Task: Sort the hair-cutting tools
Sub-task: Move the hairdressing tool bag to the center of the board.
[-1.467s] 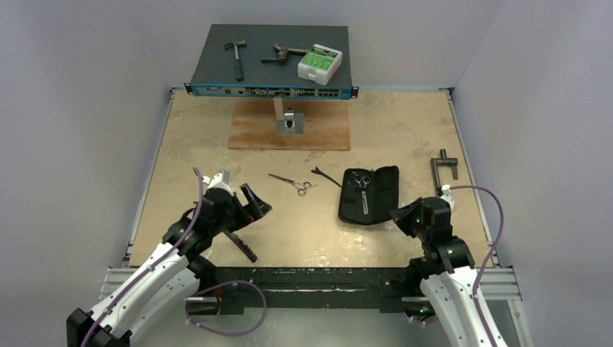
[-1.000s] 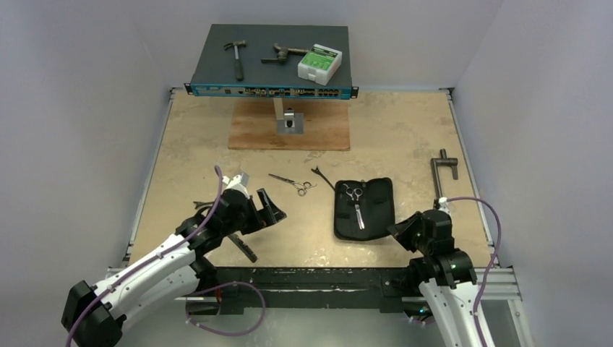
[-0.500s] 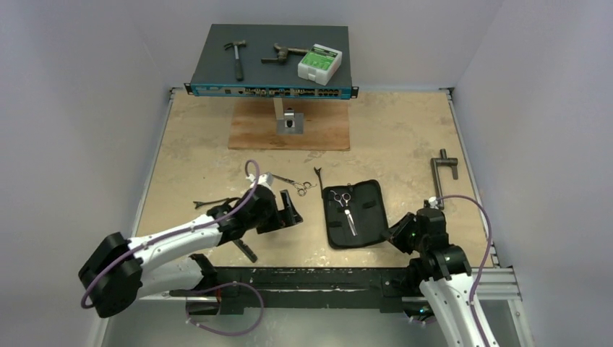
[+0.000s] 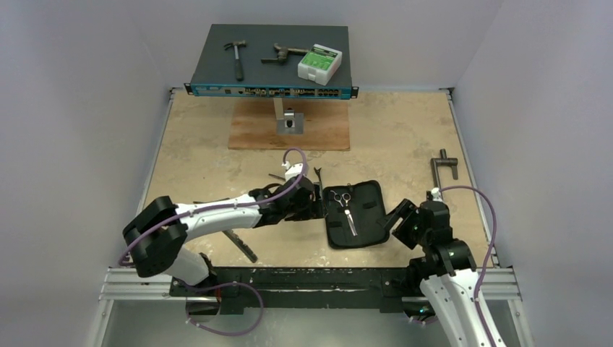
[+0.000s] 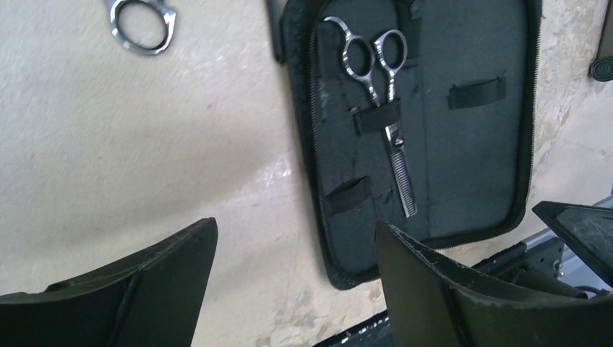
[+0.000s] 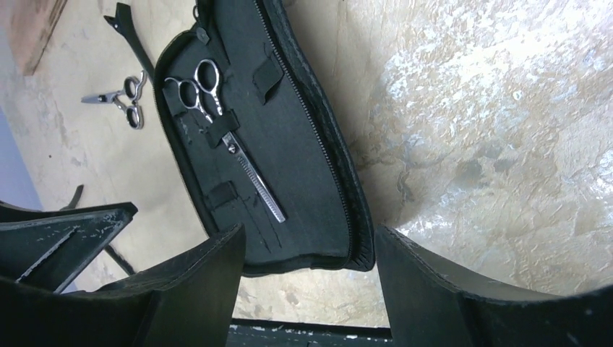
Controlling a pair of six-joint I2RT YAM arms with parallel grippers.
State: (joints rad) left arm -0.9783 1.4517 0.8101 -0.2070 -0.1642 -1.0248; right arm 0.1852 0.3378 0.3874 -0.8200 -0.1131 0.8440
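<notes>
In the left wrist view the top edge is cutting the loose scissors (image 5: 142, 18) to their ring handles, and the clip (image 5: 272, 32) to a dark strip at 10 o'clock of the case (image 5: 463, 159). A bar (image 5: 602, 43) at 2 o'clock is being cut too much to name. From above, the left arm (image 4: 217, 211) is covering most of those scissors and one end of the comb (image 4: 246, 251). The left finger of the right gripper (image 6: 309, 230) is hiding a corner of the case's near end in its view.
</notes>
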